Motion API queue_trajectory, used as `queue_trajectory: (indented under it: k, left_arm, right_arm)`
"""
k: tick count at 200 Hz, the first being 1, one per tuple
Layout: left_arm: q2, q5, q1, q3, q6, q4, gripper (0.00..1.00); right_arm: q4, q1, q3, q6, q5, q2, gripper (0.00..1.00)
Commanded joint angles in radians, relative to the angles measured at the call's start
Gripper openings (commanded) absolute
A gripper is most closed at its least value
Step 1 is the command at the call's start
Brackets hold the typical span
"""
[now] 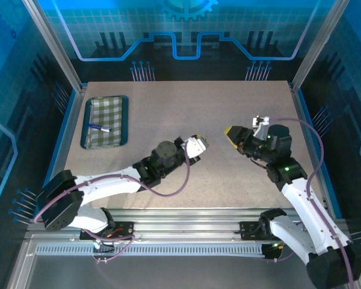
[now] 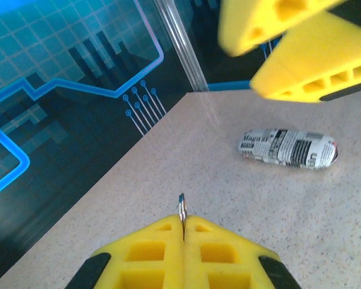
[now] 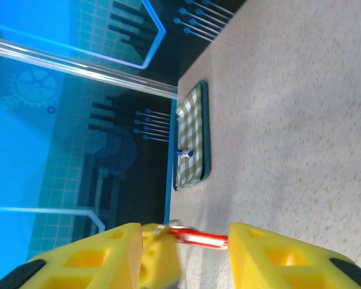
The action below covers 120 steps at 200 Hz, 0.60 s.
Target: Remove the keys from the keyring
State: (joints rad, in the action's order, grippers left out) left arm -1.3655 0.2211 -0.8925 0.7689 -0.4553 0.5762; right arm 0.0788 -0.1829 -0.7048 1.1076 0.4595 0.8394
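My left gripper (image 1: 198,144) (image 2: 183,220) is shut, pinching a thin silver metal ring (image 2: 182,208) that sticks up edge-on from between its yellow fingertips. Just right of it my right gripper (image 1: 233,133) (image 3: 183,232) has its fingers wide apart. The red oblong keyring (image 3: 200,238) lies blurred across that gap, its right end at the right finger. A small silvery bit (image 3: 163,228) sits at its left end; I cannot tell whether it is a key. The blurred yellow tips of my left gripper show beside the left finger. The right gripper's fingers (image 2: 301,66) loom close ahead in the left wrist view.
A newspaper-print oblong bundle (image 2: 287,148) lies on the speckled table beyond the left fingertips. A green checked tray (image 1: 86,123) (image 3: 192,138) with a blue-and-white pen (image 1: 98,127) (image 3: 185,153) sits at the back left. Blue walls and metal posts ring the table.
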Motion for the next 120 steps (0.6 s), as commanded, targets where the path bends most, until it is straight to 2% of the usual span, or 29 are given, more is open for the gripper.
queue_trajectory:
  k: [1, 25, 48, 58, 97, 120]
  left_arm:
    - [0.089, -0.221, 0.065, -0.009, 0.145, -0.033, 0.00]
    - [0.141, -0.431, 0.147, 0.005, 0.274, -0.065, 0.00]
    - [0.171, -0.566, 0.205, 0.001, 0.405, -0.021, 0.00]
    - [0.177, -0.618, 0.222, -0.002, 0.456, 0.010, 0.00]
    - [0.162, -0.721, 0.228, 0.023, 0.533, 0.038, 0.00]
    - [0.154, -0.741, 0.228, 0.030, 0.554, 0.045, 0.00]
  right_arm:
    - [-0.132, 0.051, 0.033, -0.175, 0.188, 0.011, 0.43]
    - [-0.286, 0.017, 0.076, -0.296, 0.219, 0.006, 0.43]
    - [-0.611, -0.009, 0.172, -0.328, 0.225, -0.020, 0.43]
    - [-0.679, -0.023, 0.179, -0.341, 0.232, -0.013, 0.44]
    - [-0.725, -0.156, 0.103, -0.459, 0.278, 0.076, 0.40]
    - [-0.796, -0.182, 0.088, -0.454, 0.289, 0.115, 0.39]
